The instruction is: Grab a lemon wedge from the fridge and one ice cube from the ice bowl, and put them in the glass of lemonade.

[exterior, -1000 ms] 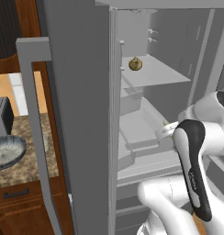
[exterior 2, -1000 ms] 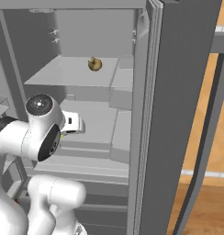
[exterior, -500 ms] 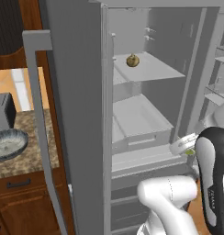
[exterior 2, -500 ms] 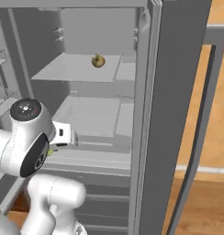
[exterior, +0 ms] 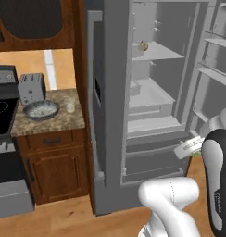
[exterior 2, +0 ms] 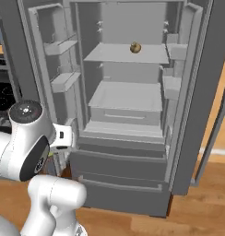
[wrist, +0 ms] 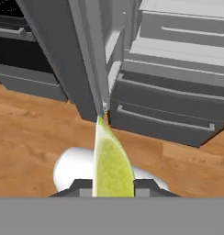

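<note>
In the hand view my gripper [wrist: 113, 184] is shut on the lemon wedge [wrist: 111, 158], a yellow-green slice standing up between the two dark fingertips [wrist: 81, 186]. The hand points down at the wood floor in front of the fridge [exterior: 110, 102], whose two upper doors stand open. In the left base view the gripper [exterior: 193, 148] hangs low, right of the fridge's drawers. The ice bowl [exterior: 40, 109] sits on the granite counter left of the fridge. Just right of it stands the glass of lemonade [exterior: 70, 107].
A small round olive-brown piece [exterior 2: 135, 47] lies on the fridge's upper shelf. A silver toaster [exterior: 31, 87] stands behind the bowl and a black stove [exterior: 3, 111] is at the far left. The open left door [exterior: 98, 115] juts out between counter and arm.
The whole picture has shifted: the base has backed away from the fridge, bringing the counter and bowl further into view. The gripper stays shut on the wedge, low in front of the drawers.
</note>
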Available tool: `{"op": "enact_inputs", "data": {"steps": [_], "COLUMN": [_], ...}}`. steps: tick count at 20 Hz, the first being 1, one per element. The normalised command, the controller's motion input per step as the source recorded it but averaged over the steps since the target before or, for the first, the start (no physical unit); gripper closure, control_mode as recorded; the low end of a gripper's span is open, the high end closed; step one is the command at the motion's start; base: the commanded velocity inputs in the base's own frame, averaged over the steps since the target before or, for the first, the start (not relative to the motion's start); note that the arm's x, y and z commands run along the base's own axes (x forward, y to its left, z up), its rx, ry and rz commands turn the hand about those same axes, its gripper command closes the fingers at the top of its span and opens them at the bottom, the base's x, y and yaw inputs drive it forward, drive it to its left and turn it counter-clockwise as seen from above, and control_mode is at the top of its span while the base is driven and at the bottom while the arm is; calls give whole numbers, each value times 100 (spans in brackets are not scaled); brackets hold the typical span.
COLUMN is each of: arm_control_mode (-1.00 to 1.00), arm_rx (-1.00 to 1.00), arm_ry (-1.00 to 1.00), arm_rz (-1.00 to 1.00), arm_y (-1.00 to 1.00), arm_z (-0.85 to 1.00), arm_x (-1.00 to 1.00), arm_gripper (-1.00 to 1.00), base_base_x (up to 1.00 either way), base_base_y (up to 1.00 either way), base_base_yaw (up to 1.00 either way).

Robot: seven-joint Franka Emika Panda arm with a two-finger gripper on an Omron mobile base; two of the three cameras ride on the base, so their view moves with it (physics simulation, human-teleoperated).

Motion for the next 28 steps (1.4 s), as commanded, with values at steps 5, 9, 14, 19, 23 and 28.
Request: {"op": "enact_inputs", "data": {"steps": [5,9,14,19,23,28], "arm_control_mode": [100,100,100,100,100,100], "arm_rx": [0,0,0,0,0,0], "arm_ry": [0,0,0,0,0,0], "arm_rz": [0,0,0,0,0,0], "arm_y": [0,0,0,0,0,0], "arm_z": [0,0,0,0,0,0], "arm_x": [0,0,0,0,0,0], "arm_gripper": [100,100,100,100,100,100], "base_base_x": [-67,5,53,91,85,63], "base_base_y": [100,100,98,37,0,62], "base_base_yaw": [12,1,-9,-34,-39,-50]}}
